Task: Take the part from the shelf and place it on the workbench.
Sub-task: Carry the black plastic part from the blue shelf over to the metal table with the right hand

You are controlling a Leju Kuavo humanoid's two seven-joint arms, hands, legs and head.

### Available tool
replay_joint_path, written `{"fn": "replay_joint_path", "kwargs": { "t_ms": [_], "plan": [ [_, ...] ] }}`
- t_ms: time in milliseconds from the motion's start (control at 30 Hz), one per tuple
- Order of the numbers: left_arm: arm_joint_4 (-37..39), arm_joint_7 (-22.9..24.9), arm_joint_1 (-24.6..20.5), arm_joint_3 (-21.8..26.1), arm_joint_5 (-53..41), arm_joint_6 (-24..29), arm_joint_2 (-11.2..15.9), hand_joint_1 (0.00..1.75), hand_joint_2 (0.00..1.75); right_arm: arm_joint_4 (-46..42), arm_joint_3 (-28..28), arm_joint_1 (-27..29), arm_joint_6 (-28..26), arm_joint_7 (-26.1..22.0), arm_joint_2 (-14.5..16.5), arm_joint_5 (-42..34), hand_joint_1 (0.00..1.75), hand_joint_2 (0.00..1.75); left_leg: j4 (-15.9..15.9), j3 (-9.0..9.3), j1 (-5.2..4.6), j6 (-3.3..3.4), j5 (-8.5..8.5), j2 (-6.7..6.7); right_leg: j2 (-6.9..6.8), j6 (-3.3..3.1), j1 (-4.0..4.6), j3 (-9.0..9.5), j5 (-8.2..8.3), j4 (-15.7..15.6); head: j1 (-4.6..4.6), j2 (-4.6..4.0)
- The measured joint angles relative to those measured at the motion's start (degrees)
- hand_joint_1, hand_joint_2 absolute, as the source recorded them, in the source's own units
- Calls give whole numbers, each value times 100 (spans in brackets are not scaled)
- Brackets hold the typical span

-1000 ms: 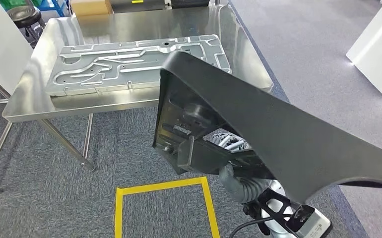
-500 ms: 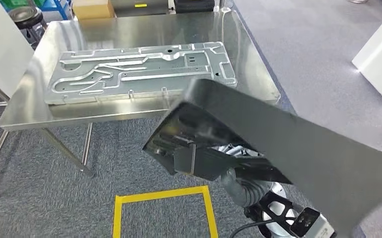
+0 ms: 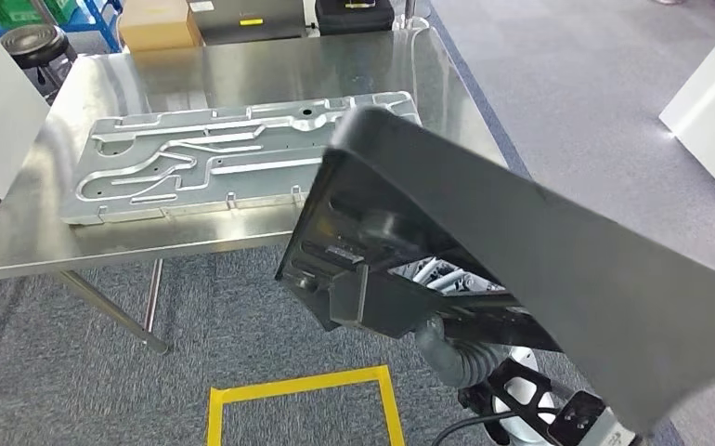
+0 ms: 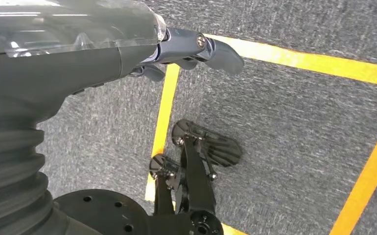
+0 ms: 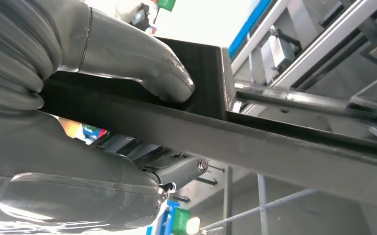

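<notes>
The part [image 3: 539, 251] is a long black moulded panel with a boxy end, held tilted in front of me. Its far end overlaps the near right edge of the steel workbench [image 3: 242, 70] in the head view. My right hand [image 5: 54, 161] grips it from below: the thumb [image 5: 142, 63] presses on the part's [image 5: 274, 147] upper rib, darker fingers underneath. In the head view the ribbed right wrist [image 3: 456, 353] shows under the part. My left hand [image 4: 103, 54] hangs over the carpet, holding nothing, fingers loosely extended.
A large ribbed metal plate [image 3: 196, 163] covers the bench's middle and left. Beyond the bench stand a cardboard box [image 3: 154, 26], a black stool [image 3: 29, 42] and a black case [image 3: 354, 14]. Yellow floor tape [image 3: 303, 386] marks a square. Grey shelf framing [image 5: 314, 58] shows behind the part.
The whole view has shifted, so the camera moved. The part's far end dipped, then rose again, and now reaches over the plate's right end. My right hand's grip is unchanged.
</notes>
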Motion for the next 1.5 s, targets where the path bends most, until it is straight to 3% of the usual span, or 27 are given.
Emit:
{"fn": "replay_joint_path", "kwargs": {
  "t_ms": [67, 133, 167, 233, 300, 333, 367, 400, 467, 500, 600, 667, 767, 800, 833, 933, 1000, 1133, 1200, 1267, 1333, 1400, 1433, 1500],
  "plan": [
    [0, -3, -1, 12, 26, 9, -2, 0, 175, -4, 0, -12, 10, 2, 24, -4, 175, 175, -58, 93, 13, 63, 3, -13, -1, 66, 0, 33, -19, 45, -1, 0],
    [0, -19, -9, 22, 44, 11, -7, 0, 175, -15, 1, -45, 15, 0, 42, -6, 175, 175, -120, 227, 42, 118, -25, -27, -5, 125, -8, -47, -98, 298, 0, 0],
    [0, -29, -14, 27, 53, 10, -9, 0, 175, -21, 1, -60, 16, 1, 49, -7, 175, 175, -144, 277, 49, 139, -43, -27, -6, 151, -20, -203, -203, 567, 1, 0],
    [0, -49, -17, 42, 63, 8, -9, 0, 175, -35, 1, -63, 15, 4, 55, -4, 175, 175, -154, 340, 49, 164, -103, -31, -7, 194, -42, -688, -476, 1262, 1, 0],
    [0, -63, -8, 55, 65, 5, -9, 0, 175, -50, -2, -31, 9, 8, 55, 14, 175, 175, -152, 423, 50, 159, -187, -38, -8, 213, -63, -1063, -549, 1608, 1, 0],
    [0, -68, -3, 60, 67, 4, -13, 0, 175, -58, -3, -13, 3, 9, 55, 32, 175, 175, -152, 485, 50, 150, -238, -43, -9, 214, -72, -1111, -421, 1498, 1, 0],
    [0, -73, 0, 65, 70, 4, -18, 0, 175, -70, -8, 3, -7, 10, 55, 59, 175, 175, -152, 562, 50, 136, -295, -47, -9, 205, -78, -1068, -178, 1208, 1, 0],
    [0, -78, 2, 71, 74, 4, -25, 0, 175, -82, -15, 17, -24, 12, 55, 95, 175, 175, -158, 627, 50, 118, -357, -50, -10, 186, -79, -974, 145, 813, 1, 0],
    [0, -90, -8, 87, 75, -1, -34, 0, 175, -94, -37, 26, -93, 35, 55, 177, 175, 175, -159, 737, 40, 57, -471, -56, -9, 131, -49, -826, 518, 244, -1, 0],
    [0, -95, -15, 94, 68, -9, -37, 0, 175, -87, -53, 3, -153, 68, 56, 219, 175, 175, -154, 779, 34, 19, -507, -55, -5, 92, -34, -798, 580, 131, -1, 0],
    [0, -103, -46, 100, 33, -40, -35, 0, 175, 101, -182, -298, -346, 211, 58, 276, 175, 175, -53, 847, 28, -86, -536, -41, 20, -29, -40, -693, 536, 77, 1, 0],
    [0, -107, -72, 99, 25, -53, -37, 0, 175, 371, -372, -623, -462, 289, 59, 322, 175, 175, 329, 657, 43, -122, -653, -36, 22, -92, -55, -590, 499, 33, 1, 0],
    [0, -138, -79, 98, 22, -69, -42, 0, 175, 937, -738, -1112, -794, 421, 56, 728, 175, 175, 1293, -22, 57, -184, -1037, -33, 22, -135, -43, -534, 436, 29, 1, 0],
    [0, -151, -72, 98, 16, -83, -41, 0, 175, 1163, -861, -1285, -982, 491, 51, 964, 175, 175, 1438, -197, 58, -193, -1046, -33, 28, -136, -38, -514, 409, 32, 1, 0],
    [0, -162, -66, 97, -1, -106, -40, 0, 175, 1418, -980, -1478, -1215, 576, 41, 1238, 175, 175, 1376, -273, 58, -191, -916, -32, 34, -131, -36, -481, 379, 34, 1, 0],
    [0, -203, -60, 85, -82, -185, -28, 0, 175, 2252, -1239, -2185, -1999, 934, -43, 2152, 175, 175, 406, -109, 49, -134, -82, -22, 31, -84, -35, -342, 279, 31, 2, 0],
    [0, -231, -60, 60, -142, -228, -19, 0, 175, 2871, -1299, -2723, -2481, 1288, -131, 2901, 175, 175, 2, -54, 12, -71, 128, -12, 31, -30, -35, -343, 258, 28, 2, 0],
    [0, -257, -68, -30, -246, -290, 1, 0, 175, 4166, -1211, -3739, -3041, 2086, -292, 4660, 175, 175, -135, -31, 23, 49, 171, -18, 23, 95, -24, -398, 186, 90, 2, 0],
    [0, -264, -89, -62, -271, -310, 3, 0, 175, 4834, -1066, -4191, -3153, 2419, -335, 5490, 175, 175, -187, 18, 50, 90, 177, -18, 9, 143, -34, -604, -33, 510, 2, 0],
    [0, -268, -103, -71, -276, -316, 4, 0, 175, 5175, -978, -4418, -3188, 2553, -341, 5849, 175, 175, -192, 30, 52, 108, 168, -18, 7, 162, -43, -804, -203, 884, 1, 0],
    [0, -268, -106, -73, -276, -317, 4, 0, 175, 5232, -962, -4453, -3188, 2575, -341, 5903, 175, 175, -192, 32, 52, 111, 165, -18, 7, 165, -45, -853, -238, 973, 1, 0],
    [0, -274, -118, -89, -281, -324, 4, 0, 175, 5587, -830, -4613, -3141, 2739, -331, 6292, 175, 175, -191, 50, 53, 118, 149, -24, 6, 179, -59, -1092, -316, 1356, 1, 0],
    [0, -280, -124, -109, -291, -332, 4, 0, 175, 6017, -631, -4780, -3063, 2912, -290, 6725, 175, 175, -184, 83, 57, 111, 122, -37, 3, 184, -75, -1150, -164, 1336, 1, 0],
    [0, -296, -133, -153, -317, -347, 4, 0, 175, 6953, -176, -5137, -2860, 3226, -168, 7586, 175, 175, -152, 146, 55, 64, 43, -66, -4, 175, -101, -1034, 336, 801, 1, 0]
  ]
}}
